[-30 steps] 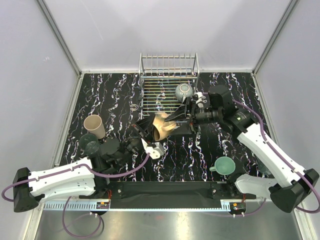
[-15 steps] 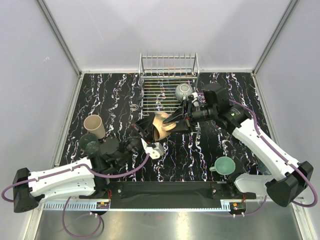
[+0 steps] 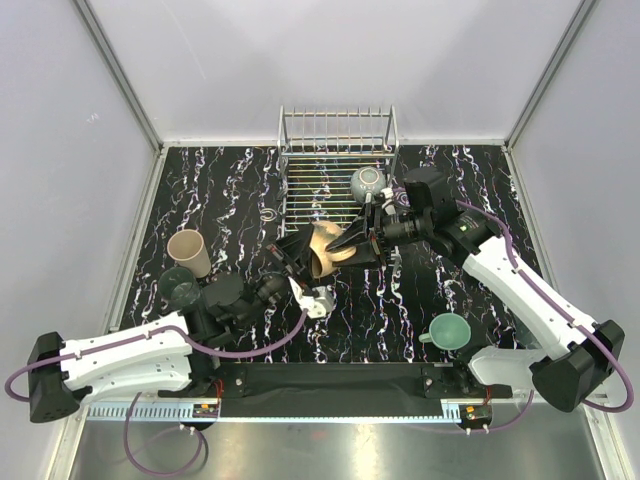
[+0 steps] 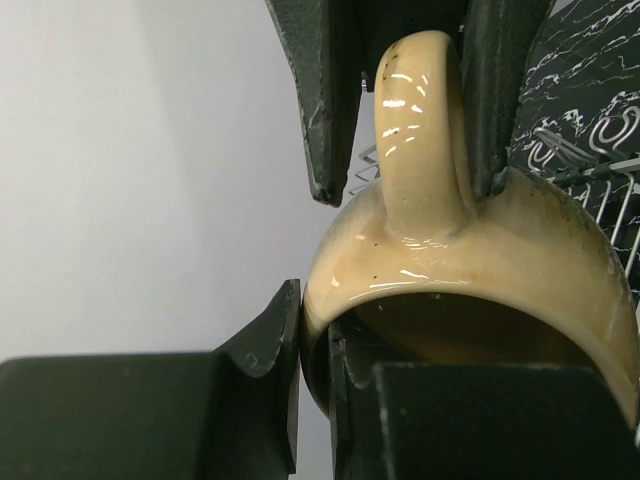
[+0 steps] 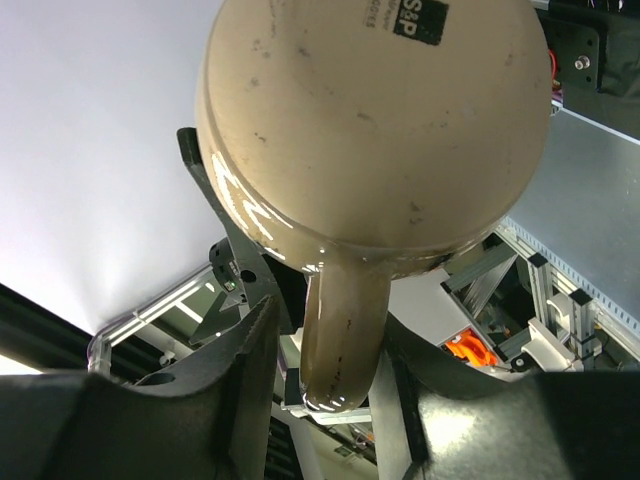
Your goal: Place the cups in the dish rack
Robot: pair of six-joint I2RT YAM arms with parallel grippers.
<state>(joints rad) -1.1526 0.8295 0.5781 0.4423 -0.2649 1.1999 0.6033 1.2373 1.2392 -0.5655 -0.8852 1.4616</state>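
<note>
While it hangs just in front of the dish rack (image 3: 300, 200), the tan mug (image 3: 325, 250) lies on its side between both arms. Left gripper (image 4: 315, 330): clenched on the rim wall. Right gripper (image 5: 335, 340): jaws flank the handle, grip uncertain. Grey-green cup (image 3: 368, 182): in the rack. Teal mug (image 3: 449, 331): on the table (image 3: 400, 300).

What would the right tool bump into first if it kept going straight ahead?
The tan mug. Its handle sits between the fingers of the right tool, so going on would likely push them into the mug's body, which the left tool grips by the rim.
</note>
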